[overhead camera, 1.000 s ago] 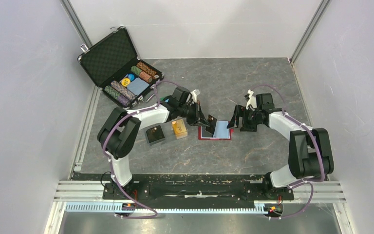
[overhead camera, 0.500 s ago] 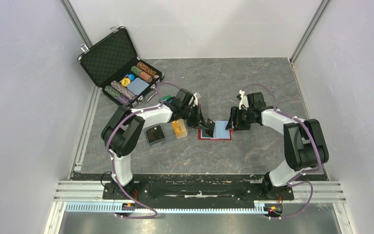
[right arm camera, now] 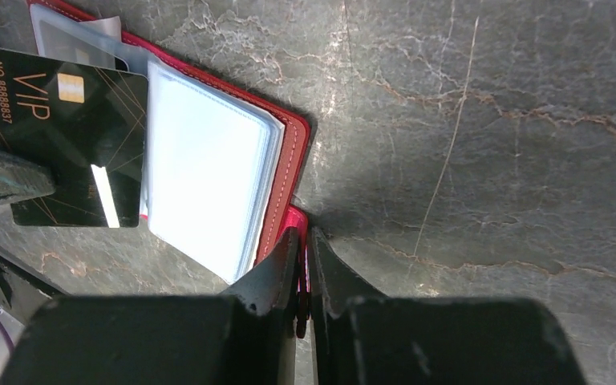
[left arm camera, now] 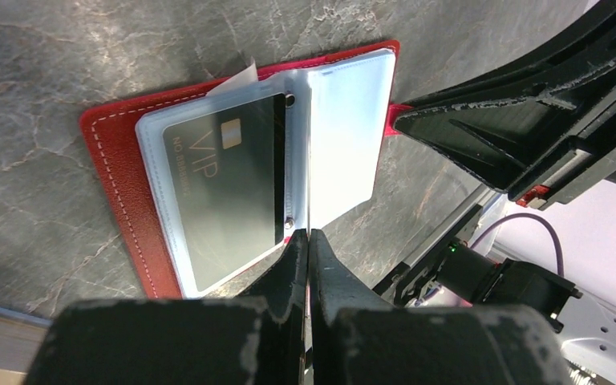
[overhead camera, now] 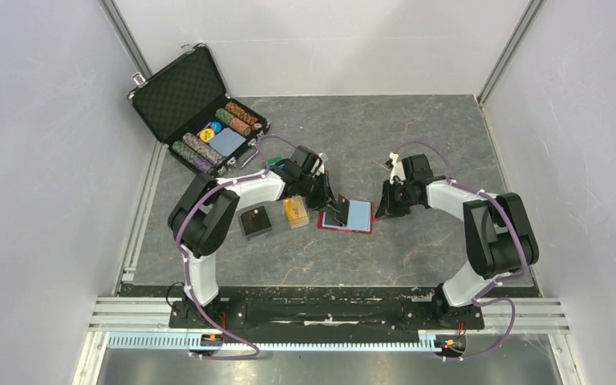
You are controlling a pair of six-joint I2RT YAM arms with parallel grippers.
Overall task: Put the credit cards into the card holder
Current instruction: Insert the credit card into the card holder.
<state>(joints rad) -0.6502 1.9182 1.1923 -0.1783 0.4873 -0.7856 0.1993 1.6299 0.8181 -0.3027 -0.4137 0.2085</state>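
Surface: we record one grey, marble-veined table (overhead camera: 417, 136). We list four of the items lying directly on it.

1. Far left corner: an open black chip case (overhead camera: 178, 92), with its foam-lined lid tilted back and rows of chips in the tray.
2. Left of centre: a small black box (overhead camera: 255, 222).
3. Just beside the box, on its right: the orange-gold playing cards (overhead camera: 294, 212).
4. Near the centre, a little apart from the cards: the red card holder (overhead camera: 358, 215) — opened out, red cover against the stone, clear sleeves upward.
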